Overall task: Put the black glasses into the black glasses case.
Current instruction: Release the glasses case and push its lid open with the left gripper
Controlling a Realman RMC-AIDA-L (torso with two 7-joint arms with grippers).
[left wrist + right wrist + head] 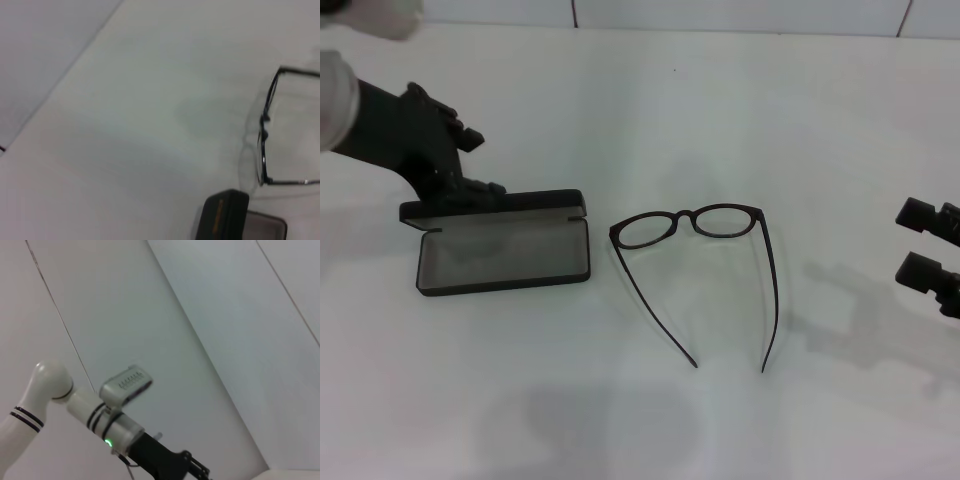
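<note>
- The black glasses case [504, 252] lies open on the white worktop [740, 120], its light grey lining facing up and its lid standing along the far edge.
- In the left wrist view, an end of the case [226, 216] shows at the edge of the picture, with small orange lettering on the black shell and a strip of grey lining beside it.
- The black glasses [705, 265] lie on the worktop just beside the case, on its right as seen from the head view, and apart from it.
- Their lenses sit level with the case's lid end, and both temple arms are unfolded and run from there toward the robot.
- The left wrist view shows the front of the glasses [267, 132] near the case's end, with bare worktop between the two.
- The left gripper [460, 185] is by the left part of the case's lid; I cannot tell whether it touches the lid.
- Its jaws are apart; I cannot tell whether they are moving.
- The right gripper [930, 250] is well to the right of the case, beyond the glasses, at the edge of the head view.
- Its jaws stand apart, two black tips with worktop showing between them, holding nothing.
- The right wrist view shows the left arm [75, 405] in white against a pale wall [210, 315].
</note>
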